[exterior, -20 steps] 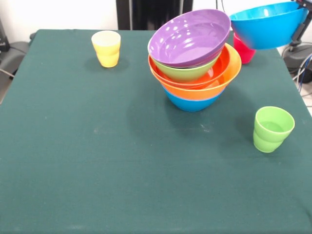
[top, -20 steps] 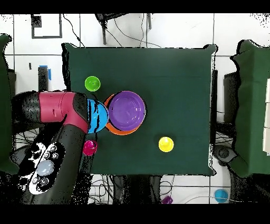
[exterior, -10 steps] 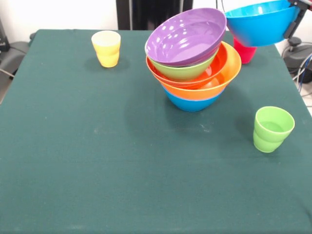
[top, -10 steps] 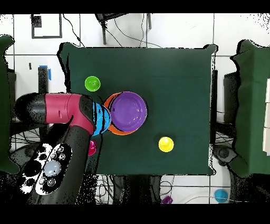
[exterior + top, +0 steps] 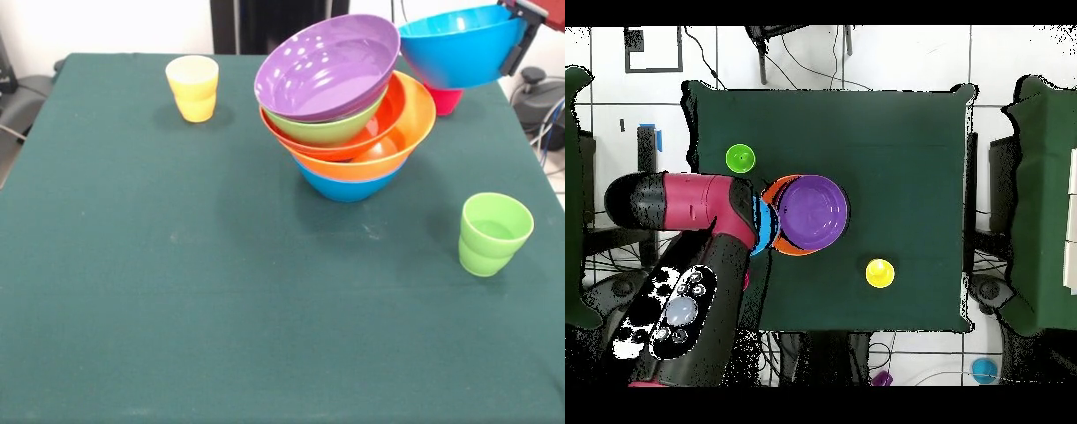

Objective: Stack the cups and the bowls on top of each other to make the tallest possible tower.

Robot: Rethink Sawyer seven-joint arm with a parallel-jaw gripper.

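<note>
The tower [image 5: 346,132] stands mid-table and leans: a blue bowl [image 5: 344,186] lowest, then yellow-orange [image 5: 402,141], orange-red [image 5: 399,104], lime green [image 5: 325,131] and a tilted purple bowl [image 5: 325,66] on top. My gripper [image 5: 513,32] is shut on the rim of another blue bowl [image 5: 457,46], held in the air just right of the purple one, its rim against the pile. A red-pink cup [image 5: 445,100] peeks out under it. The yellow cup [image 5: 192,87] and green cup [image 5: 493,233] stand apart. From overhead, my arm [image 5: 695,205] covers most of the held blue bowl [image 5: 768,222] beside the purple bowl [image 5: 813,212].
The dark green table [image 5: 177,291] has its right edge close to the green cup. Overhead, the green cup [image 5: 740,157] lies just beyond my arm and the yellow cup [image 5: 879,272] sits on the other side of the pile. Cables and a black stand lie off the table.
The held blue bowl has moved toward the tower and sunk slightly. The purple bowl has shifted away from it and tilted more. The cups have not moved.
</note>
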